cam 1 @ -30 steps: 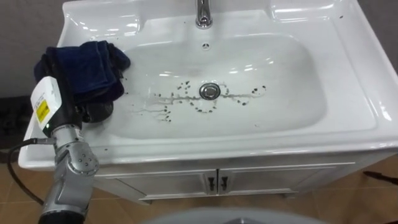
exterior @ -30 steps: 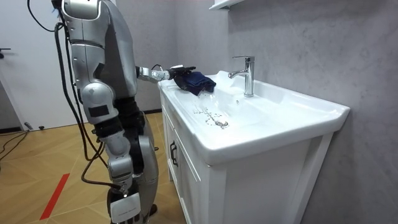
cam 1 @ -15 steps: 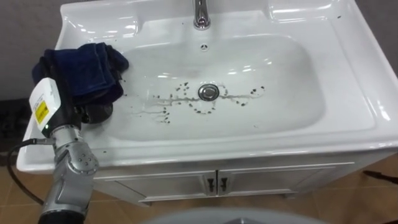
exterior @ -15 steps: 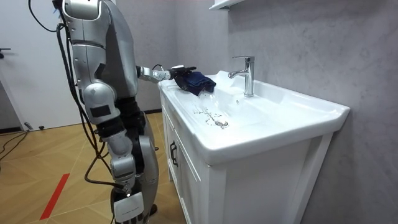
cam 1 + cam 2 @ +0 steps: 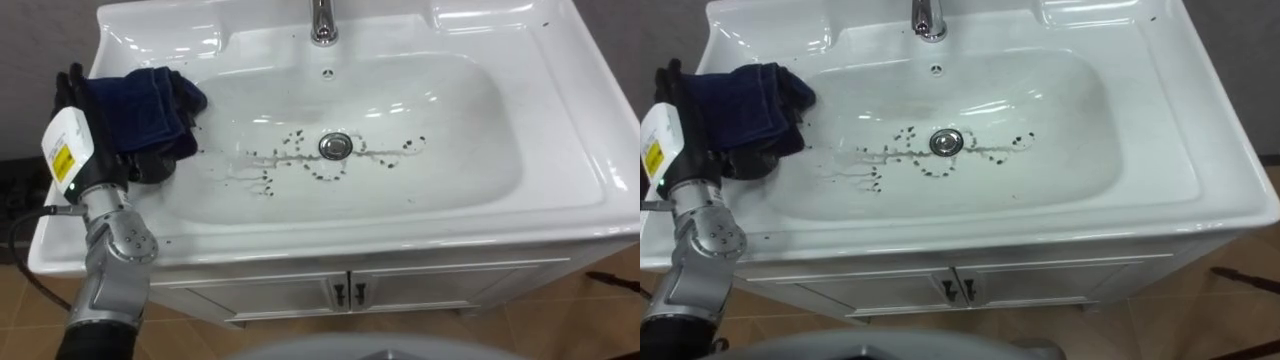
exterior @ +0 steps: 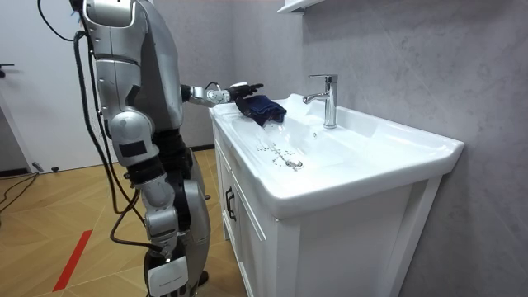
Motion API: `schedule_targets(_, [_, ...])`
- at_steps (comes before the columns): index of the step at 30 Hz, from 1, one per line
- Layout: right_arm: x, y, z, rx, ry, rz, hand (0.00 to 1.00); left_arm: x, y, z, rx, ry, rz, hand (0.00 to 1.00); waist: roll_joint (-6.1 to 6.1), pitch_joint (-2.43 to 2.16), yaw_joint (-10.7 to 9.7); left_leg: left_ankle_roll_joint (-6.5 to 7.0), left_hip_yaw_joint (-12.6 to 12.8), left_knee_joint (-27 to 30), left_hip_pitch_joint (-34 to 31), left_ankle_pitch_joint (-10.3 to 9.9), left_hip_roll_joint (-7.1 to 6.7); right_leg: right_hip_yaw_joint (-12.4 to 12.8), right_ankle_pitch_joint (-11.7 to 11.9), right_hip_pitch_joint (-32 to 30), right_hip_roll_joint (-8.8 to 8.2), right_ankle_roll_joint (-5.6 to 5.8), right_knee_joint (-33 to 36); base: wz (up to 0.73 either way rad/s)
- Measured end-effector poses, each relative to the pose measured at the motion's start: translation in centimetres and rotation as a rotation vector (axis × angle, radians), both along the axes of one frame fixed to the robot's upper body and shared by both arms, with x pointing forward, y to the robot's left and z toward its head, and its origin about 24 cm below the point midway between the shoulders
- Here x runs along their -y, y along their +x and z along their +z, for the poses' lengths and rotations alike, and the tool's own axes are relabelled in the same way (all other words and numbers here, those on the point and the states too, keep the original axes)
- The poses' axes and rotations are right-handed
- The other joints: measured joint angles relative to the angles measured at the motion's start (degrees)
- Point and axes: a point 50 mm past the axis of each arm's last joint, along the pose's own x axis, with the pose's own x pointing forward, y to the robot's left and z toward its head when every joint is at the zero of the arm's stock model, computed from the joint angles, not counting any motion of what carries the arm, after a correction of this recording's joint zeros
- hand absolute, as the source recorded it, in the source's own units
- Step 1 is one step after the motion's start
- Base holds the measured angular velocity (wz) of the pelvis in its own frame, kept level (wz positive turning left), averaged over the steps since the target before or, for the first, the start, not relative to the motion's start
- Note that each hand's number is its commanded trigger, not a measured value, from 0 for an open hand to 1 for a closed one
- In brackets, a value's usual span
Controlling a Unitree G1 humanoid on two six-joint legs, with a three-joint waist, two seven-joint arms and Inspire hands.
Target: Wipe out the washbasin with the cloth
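Left eye view: left robot hand (image 5: 130, 166) at the left rim of the basin (image 5: 560, 140), over the left edge of a bunched dark blue cloth (image 5: 135, 105); grip impossible to tell. Dark specks (image 5: 268, 182) scattered round the drain (image 5: 336, 146). Room view: cloth up on the rim, not down in the bowl. Risk: loose cloth slipping off mid-sweep, or smearing specks instead of lifting them.

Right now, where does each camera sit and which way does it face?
Left eye view: on the robot's head, looking down into the basin; its left hand and forearm show lower left, at the blue cloth.
Right eye view: beside it on the head, same downward look, same left arm.
Room view: standing in the room off the robot's right side, looking along the cabinet front; the robot's body stands at the view's left, left arm out.
Shared: all three show basin, tap and cloth.
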Motion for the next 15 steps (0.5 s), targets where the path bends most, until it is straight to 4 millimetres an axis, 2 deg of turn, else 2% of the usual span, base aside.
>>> schedule_targets(5, [-0.01, -0.07, -0.02, 0.004, -0.005, 0.002, 0.0, -0.54, -0.01, 0.27, 0.012, 0.004, 0.024, 0.0, 0.05, 0.11, -0.2, 0.0, 0.0, 0.1, 0.0, 0.0, -0.02, 0.1, 0.0, 0.1, -0.03, 0.0, -0.1, 0.0])
schedule_targets(9, [0.0, -0.02, -0.02, 0.006, -0.004, 0.002, 0.0, -0.54, -0.01, 0.27, 0.013, 0.005, 0.024, 0.0, 0.06, 0.45, -0.3, 0.0, 0.0, 0.1, 0.0, 0.0, -0.02, 0.2, 0.0, 0.1, -0.02, 0.0, -0.1, 0.0])
schedule_targets(15, [-0.01, -0.51, -0.01, -0.006, -0.005, -0.002, 0.0, -0.58, -0.04, 0.2, 0.008, 0.005, 0.027, 0.0, 0.08, 0.48, -0.6, 0.01, -0.1, 0.1, -0.4, 0.0, 0.01, 0.1, 0.0, 0.1, 0.01, 0.0, 0.0, 0.0])
